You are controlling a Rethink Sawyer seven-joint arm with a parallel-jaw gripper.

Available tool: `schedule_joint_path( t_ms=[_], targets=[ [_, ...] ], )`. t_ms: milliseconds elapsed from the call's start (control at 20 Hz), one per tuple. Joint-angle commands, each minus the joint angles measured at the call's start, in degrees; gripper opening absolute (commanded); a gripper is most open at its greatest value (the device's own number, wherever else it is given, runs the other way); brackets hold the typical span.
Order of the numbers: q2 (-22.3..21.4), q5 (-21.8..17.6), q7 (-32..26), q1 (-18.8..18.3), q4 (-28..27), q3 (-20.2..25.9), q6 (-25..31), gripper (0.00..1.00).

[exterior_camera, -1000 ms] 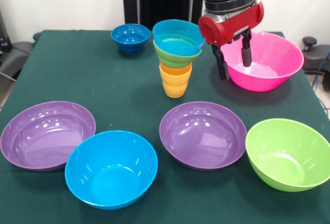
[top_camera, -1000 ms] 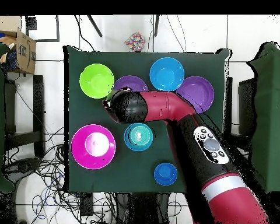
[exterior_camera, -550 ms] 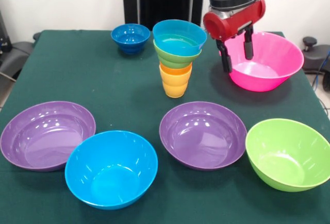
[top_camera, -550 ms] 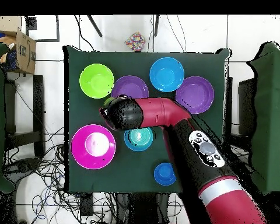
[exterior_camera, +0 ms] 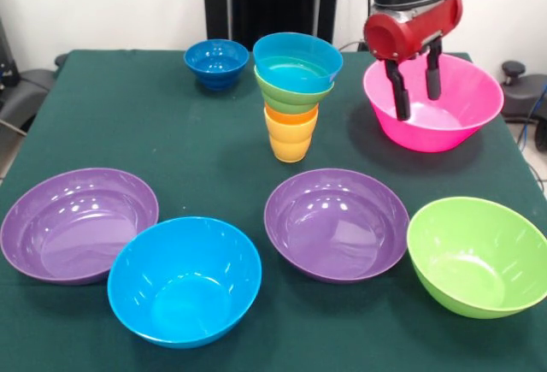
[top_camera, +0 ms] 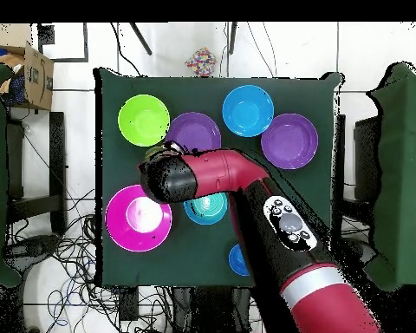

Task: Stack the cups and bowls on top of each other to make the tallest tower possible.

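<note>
The end effector (exterior_camera: 415, 91) has shifted sideways since a second ago — then it hung between the tower and the pink bowl's near rim, and now it hangs short of the pink bowl (exterior_camera: 466, 90), on its near side, its two black fingers (exterior_camera: 399, 90) spread apart and holding nothing. In the front view the fingertips show against the bowl's inner wall, though they do not touch it. In the overhead view the arm's red head has likewise slid toward the pink bowl (top_camera: 125, 225), now overlapping its edge.

Nothing on the green desk (exterior_camera: 154, 141) has moved. The tower (exterior_camera: 295, 94) stands upright near the desk's middle: the yellow-orange cup (exterior_camera: 290, 145) at the bottom, the orange cup (exterior_camera: 291, 116) nested in it, then the small green bowl (exterior_camera: 289, 97), and the light blue bowl (exterior_camera: 297, 62) on top. The small dark blue bowl (exterior_camera: 216, 62) sits apart behind it. Along the near side lie the two purple bowls (exterior_camera: 79, 222) — the second (exterior_camera: 336, 222) nearer the centre — with the large blue bowl (exterior_camera: 185, 280) between them and the large green bowl (exterior_camera: 479, 255) at the end.
</note>
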Motion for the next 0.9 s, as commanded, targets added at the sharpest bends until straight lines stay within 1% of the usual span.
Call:
schedule_joint_path(
  t_ms=[50,200,450,750,900],
  targets=[
    [2.72,-7.19,5.06,2.36,3.08,-3.34,-5.50,1.00],
    [3.61,-9.54,6.31,4.13,2.97,-5.14,-9.22,1.00],
    [4.11,-11.60,6.76,6.49,2.18,-7.55,-11.25,1.00],
    [4.80,-12.82,4.37,4.73,3.89,-6.06,-11.02,1.00],
    [4.46,-14.24,3.68,3.93,5.11,-5.79,-11.49,1.00]
  ],
)
